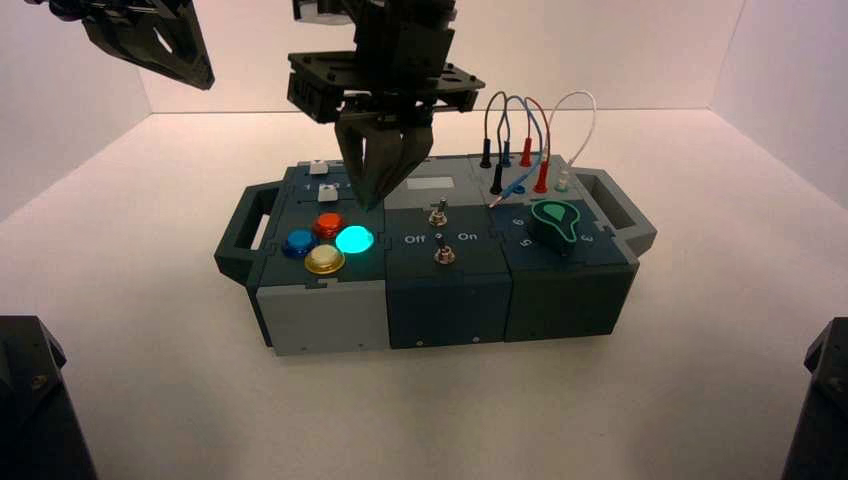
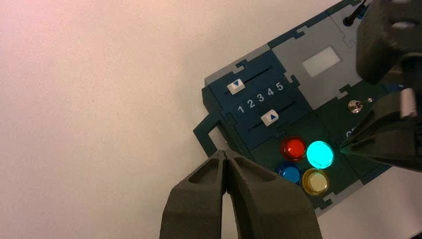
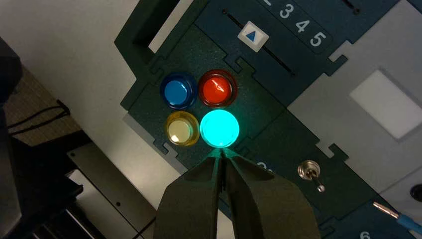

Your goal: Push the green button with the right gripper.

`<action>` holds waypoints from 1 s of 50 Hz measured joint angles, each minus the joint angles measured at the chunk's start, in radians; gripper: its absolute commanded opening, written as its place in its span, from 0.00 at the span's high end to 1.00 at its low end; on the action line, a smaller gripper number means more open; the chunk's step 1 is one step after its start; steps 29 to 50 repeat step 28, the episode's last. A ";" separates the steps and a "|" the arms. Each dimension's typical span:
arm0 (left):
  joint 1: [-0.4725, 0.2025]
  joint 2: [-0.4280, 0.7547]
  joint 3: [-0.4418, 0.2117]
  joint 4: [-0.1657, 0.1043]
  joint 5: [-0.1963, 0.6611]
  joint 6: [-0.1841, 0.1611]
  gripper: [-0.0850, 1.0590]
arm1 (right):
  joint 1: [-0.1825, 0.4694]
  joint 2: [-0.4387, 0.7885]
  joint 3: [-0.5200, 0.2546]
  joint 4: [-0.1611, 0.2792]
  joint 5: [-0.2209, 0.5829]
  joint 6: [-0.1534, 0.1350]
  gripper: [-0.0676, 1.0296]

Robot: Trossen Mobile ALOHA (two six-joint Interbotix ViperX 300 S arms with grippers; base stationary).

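The green button [image 1: 354, 240] glows bright on the box's left block, beside red [image 1: 328, 224], blue [image 1: 299, 243] and yellow [image 1: 324, 260] buttons. It also shows lit in the right wrist view [image 3: 219, 128] and the left wrist view [image 2: 319, 154]. My right gripper [image 1: 370, 203] hangs over the box, shut, its pointed tip just behind and above the green button; in its own view the tip [image 3: 222, 153] sits at the button's edge. My left gripper [image 2: 226, 154] is shut and empty, raised at the upper left of the high view [image 1: 150, 35].
The box [image 1: 320, 320] also bears two sliders numbered 1 to 5 [image 2: 260, 97], two toggle switches [image 1: 438, 213] lettered Off and On, a green knob [image 1: 556, 222] and plugged wires [image 1: 525, 140]. White walls enclose the table. Dark arm bases [image 1: 30, 400] stand at both front corners.
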 measured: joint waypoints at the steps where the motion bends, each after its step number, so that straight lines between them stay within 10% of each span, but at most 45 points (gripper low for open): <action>1: 0.000 -0.002 0.000 0.000 0.000 0.000 0.95 | 0.002 -0.002 0.000 0.000 0.002 0.002 0.96; 50: 0.000 0.011 0.000 -0.011 0.000 0.000 0.95 | 0.000 -0.002 -0.006 0.002 0.031 0.009 0.96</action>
